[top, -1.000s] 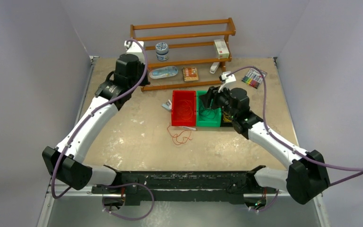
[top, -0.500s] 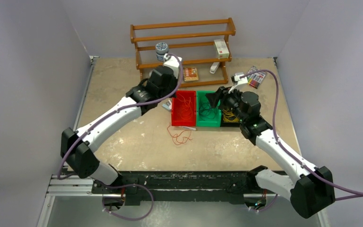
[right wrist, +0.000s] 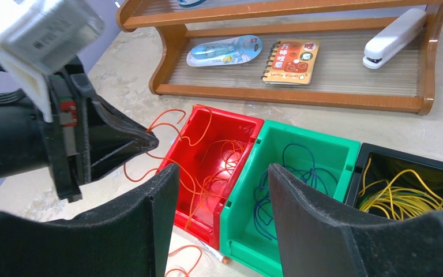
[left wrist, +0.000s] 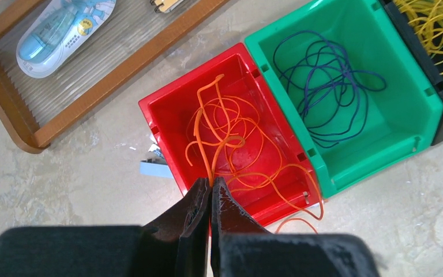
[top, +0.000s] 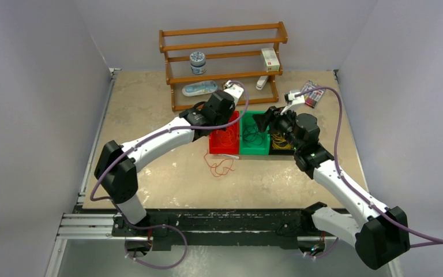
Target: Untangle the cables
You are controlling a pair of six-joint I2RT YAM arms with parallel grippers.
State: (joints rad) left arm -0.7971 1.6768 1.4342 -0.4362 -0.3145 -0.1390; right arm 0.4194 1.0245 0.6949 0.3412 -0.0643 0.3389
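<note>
Dangles orange cable (left wrist: 226,140) from pinched-shut left gripper (left wrist: 210,187) over red bin (left wrist: 191,76) (right gripper (right wrist: 222,176) agape, empty); probably calls next for lowering, then letting go.

I hold the left tool (top: 225,117) over the red bin (top: 212,143); orange cables (top: 220,167) trail onto the desk (top: 144,98) on its near side.

Table (top: 150,167) under bins (top: 254,151), rack (top: 222,30), cable (top: 218,168)

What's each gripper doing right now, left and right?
Left gripper: closed, pinching an orange cable over the red bin.
Right gripper: open, holding nothing.
</note>
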